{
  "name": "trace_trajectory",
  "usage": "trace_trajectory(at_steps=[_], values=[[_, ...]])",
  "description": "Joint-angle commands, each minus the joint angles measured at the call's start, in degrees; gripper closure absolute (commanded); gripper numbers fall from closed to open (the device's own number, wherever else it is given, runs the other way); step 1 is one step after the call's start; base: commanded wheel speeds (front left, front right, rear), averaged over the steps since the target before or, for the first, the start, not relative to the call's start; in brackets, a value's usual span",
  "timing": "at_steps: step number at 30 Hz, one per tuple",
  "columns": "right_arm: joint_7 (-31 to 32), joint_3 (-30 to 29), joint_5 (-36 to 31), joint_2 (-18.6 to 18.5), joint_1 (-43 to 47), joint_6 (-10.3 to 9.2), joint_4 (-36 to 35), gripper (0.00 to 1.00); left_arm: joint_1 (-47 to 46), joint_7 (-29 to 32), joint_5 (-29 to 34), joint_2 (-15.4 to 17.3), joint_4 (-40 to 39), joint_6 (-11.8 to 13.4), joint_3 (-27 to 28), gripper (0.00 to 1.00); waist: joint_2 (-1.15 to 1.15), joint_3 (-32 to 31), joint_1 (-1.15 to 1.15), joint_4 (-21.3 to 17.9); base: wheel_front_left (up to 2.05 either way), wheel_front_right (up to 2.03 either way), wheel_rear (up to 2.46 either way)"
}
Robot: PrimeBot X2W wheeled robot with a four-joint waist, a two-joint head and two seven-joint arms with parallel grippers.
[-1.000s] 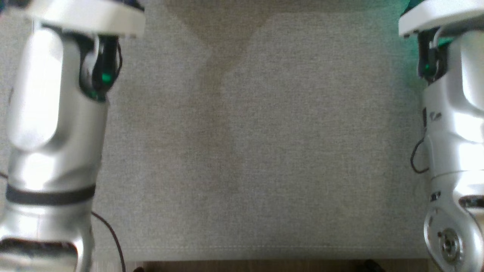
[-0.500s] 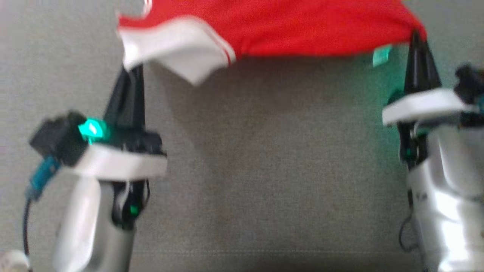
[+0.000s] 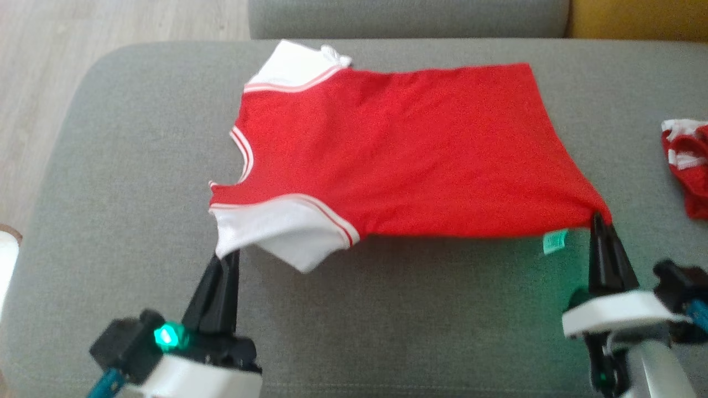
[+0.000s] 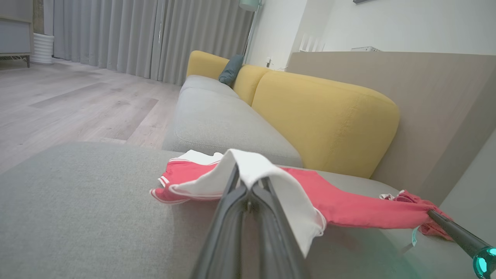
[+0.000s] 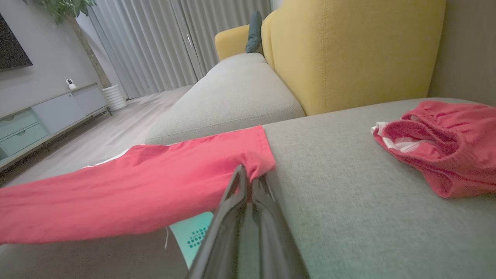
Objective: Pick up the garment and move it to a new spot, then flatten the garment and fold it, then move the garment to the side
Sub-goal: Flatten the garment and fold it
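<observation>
Clamping shut on the garment point(image 3: 398, 155), left jaws hold its sleeve, right jaws its hem.

The teal care tag point(image 5: 192, 236) hanging from the red garment point(image 5: 116, 193) carries print too blurred to read.

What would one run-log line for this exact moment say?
shirt: near edge lifted, far edge on grey cushion | left fingers: shut on white sleeve | right fingers: shut on hem corner | aside: second red garment
</observation>
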Motion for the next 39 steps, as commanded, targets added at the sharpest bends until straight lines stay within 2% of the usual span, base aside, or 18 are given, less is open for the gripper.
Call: trace_trajectory(at_steps=[1,7,14,23,30,39], values=[[0.6,1.2,-0.2,-0.2,0.7,0.37,-3.5,1.0,0.0,-0.3,0.3,0.2,-3.0,-0.3,1.5,1.0,0.0,-1.1,0.01,0.3,0.0,0.0,0.0],[4.1,0.8,1.3,-0.2,8.4,0.37,-8.5,1.0,6.2,-0.3,-0.2,0.2,-3.1,-0.3,0.1,1.0,0.0,-1.2,0.01,0.1,0.0,0.0,0.0],[6.4,0.4,2.0,-0.2,8.2,0.37,-5.7,1.0,4.9,-0.3,-1.0,0.1,2.6,-0.3,-0.6,1.0,0.0,0.2,0.01,-0.3,0.0,0.0,0.0],[8.5,1.2,2.2,-0.2,3.2,0.37,-1.5,1.0,-2.8,-0.3,-2.9,-0.1,7.9,-0.4,-1.1,1.0,0.0,3.9,0.01,-0.3,0.0,0.0,0.0],[9.0,1.1,3.2,-0.2,-2.9,0.37,-1.0,1.0,-12.6,-0.3,-2.9,-0.2,11.6,-0.4,-0.4,1.0,0.0,6.9,0.01,-0.6,0.0,0.0,0.0],[10.5,0.3,1.8,-0.2,-11.4,0.37,2.8,1.0,-24.2,-0.3,-2.4,0.3,20.9,-0.4,0.2,1.0,0.0,9.6,0.01,-0.8,0.0,0.0,0.0]])
